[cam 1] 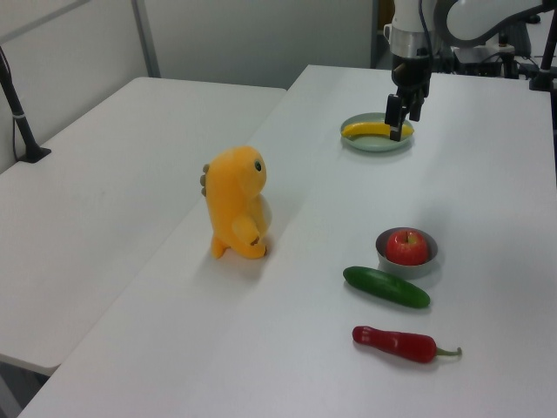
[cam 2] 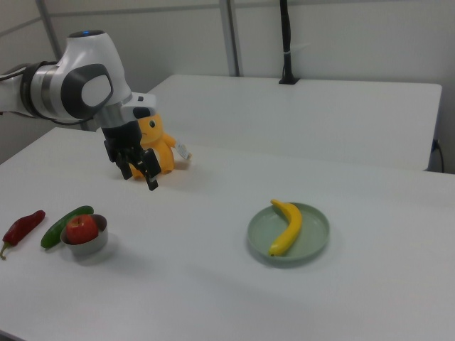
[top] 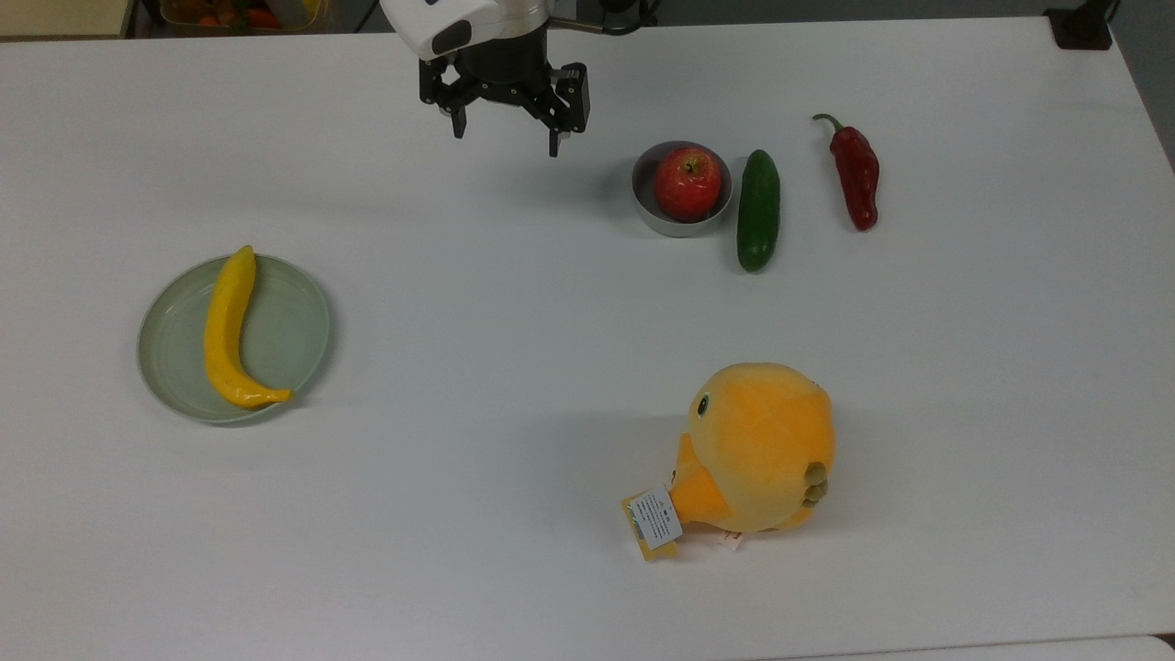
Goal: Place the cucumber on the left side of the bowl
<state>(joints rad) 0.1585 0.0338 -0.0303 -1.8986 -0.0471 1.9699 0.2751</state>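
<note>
The dark green cucumber (top: 758, 211) lies flat on the white table, close against the top view's right side of the small grey bowl (top: 675, 227). A red apple (top: 688, 183) sits in the bowl. My gripper (top: 505, 138) hangs open and empty above the table, well to the top view's left of the bowl. In the left view the cucumber (cam 1: 386, 287) lies just in front of the bowl (cam 1: 407, 267), and the gripper (cam 1: 396, 127) is far behind them, partly hiding the plate. The right view shows the gripper (cam 2: 140, 178) above and behind the bowl (cam 2: 89, 246) and cucumber (cam 2: 62, 224).
A dark red chili pepper (top: 856, 174) lies on the top view's right of the cucumber. A pale green plate (top: 298, 344) with a yellow banana (top: 227, 330) sits at the top view's left. An orange plush toy (top: 757, 447) stands near the front.
</note>
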